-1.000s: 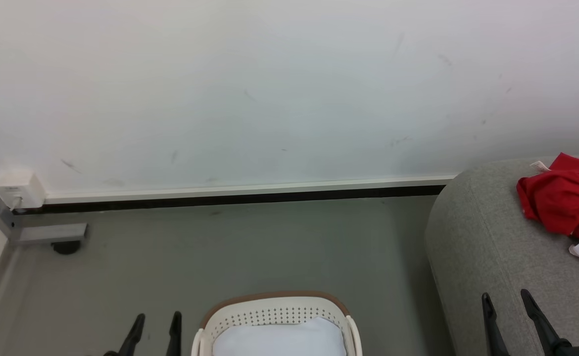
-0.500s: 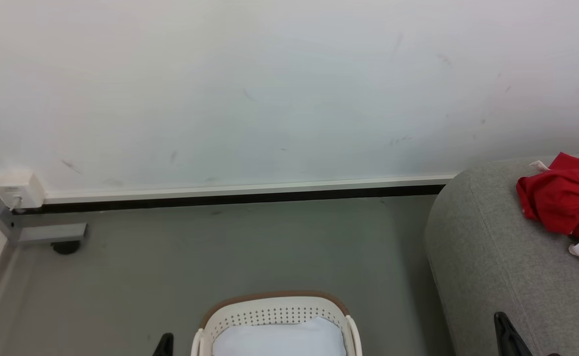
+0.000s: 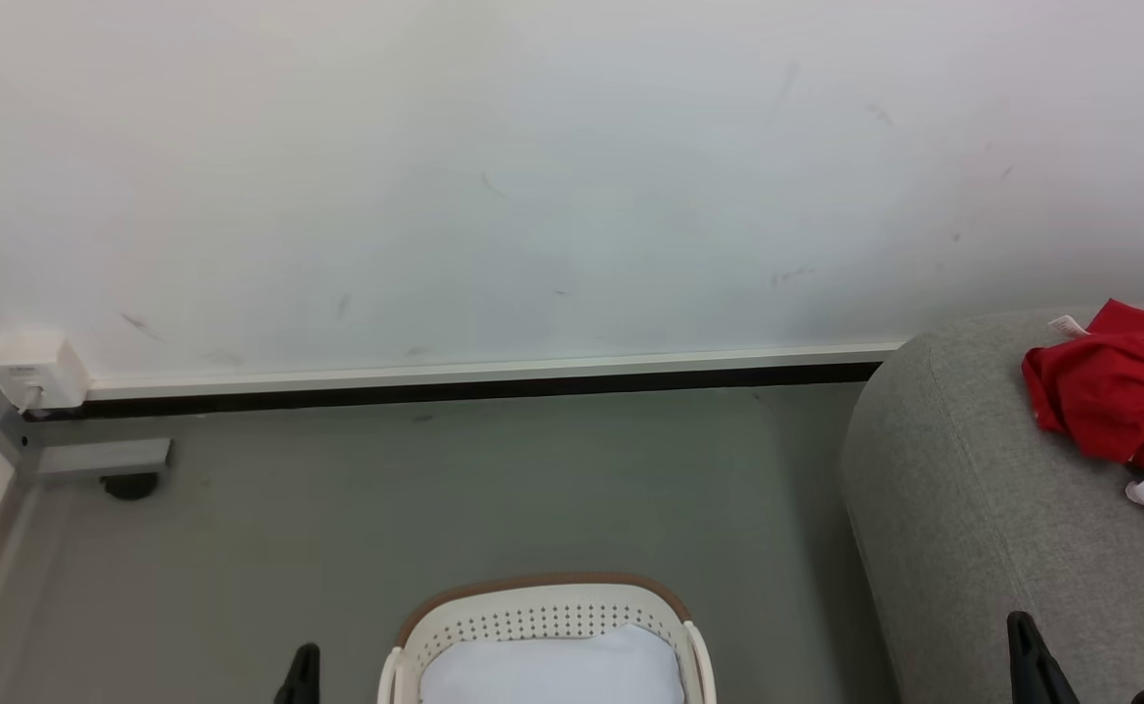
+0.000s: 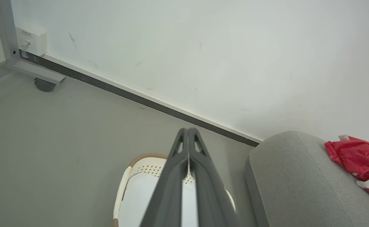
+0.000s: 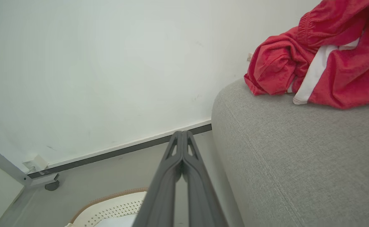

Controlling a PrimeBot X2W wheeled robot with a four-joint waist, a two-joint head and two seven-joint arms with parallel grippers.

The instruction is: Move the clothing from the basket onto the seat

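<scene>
The red clothing [image 3: 1120, 401] with white trim lies bunched on the grey seat [image 3: 963, 508] at the right edge; it shows too in the left wrist view [image 4: 358, 160] and the right wrist view [image 5: 323, 63]. The cream basket [image 3: 543, 631] with a brown rim stands on the floor at bottom centre, with a white cloth liner [image 3: 552, 670] inside. My left gripper [image 3: 302, 673] pokes up left of the basket, shut and holding nothing [image 4: 187, 132]. My right gripper [image 3: 1027, 650] rises over the seat's front, shut and holding nothing [image 5: 181, 135].
A white wall with a dark baseboard [image 3: 455, 391] runs behind the grey floor [image 3: 435, 499]. At the left stand a white socket box [image 3: 34, 376] and a grey metal frame foot with a caster [image 3: 108, 464].
Both grippers have shut from open and dropped toward the bottom edge of the head view. The clothing, basket and seat have not moved.
</scene>
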